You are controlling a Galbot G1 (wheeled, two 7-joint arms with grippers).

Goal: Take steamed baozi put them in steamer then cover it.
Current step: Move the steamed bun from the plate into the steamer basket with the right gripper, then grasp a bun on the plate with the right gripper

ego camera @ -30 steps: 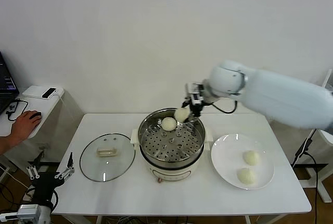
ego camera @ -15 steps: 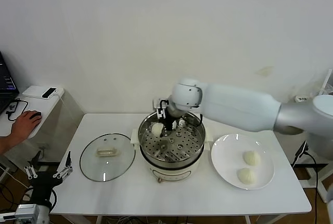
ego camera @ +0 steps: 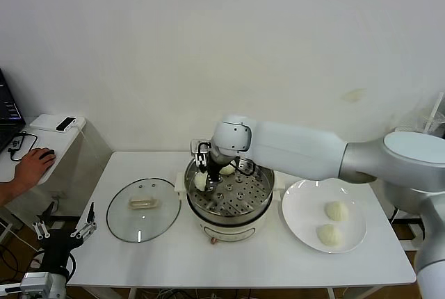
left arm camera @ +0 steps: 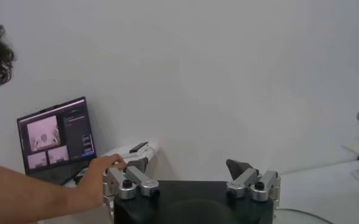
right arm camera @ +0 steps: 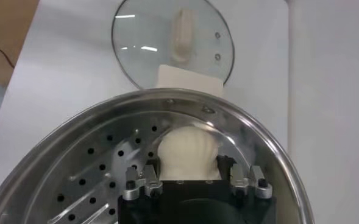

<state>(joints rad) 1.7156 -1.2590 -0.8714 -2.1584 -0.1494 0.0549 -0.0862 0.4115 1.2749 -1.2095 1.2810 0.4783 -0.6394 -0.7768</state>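
Your right gripper sits mid-frame inside the steamer, fingers spread around a baozi. Your left gripper waits lower left, spread wide.

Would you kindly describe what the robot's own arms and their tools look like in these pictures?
The right arm has smooth, glossy white rounded shells with a grey band near the elbow; a thin black cable runs at its wrist. The right tool is black with silver metal fittings. The left tool has a black body, silver knuckles with dark screws and dark tips.
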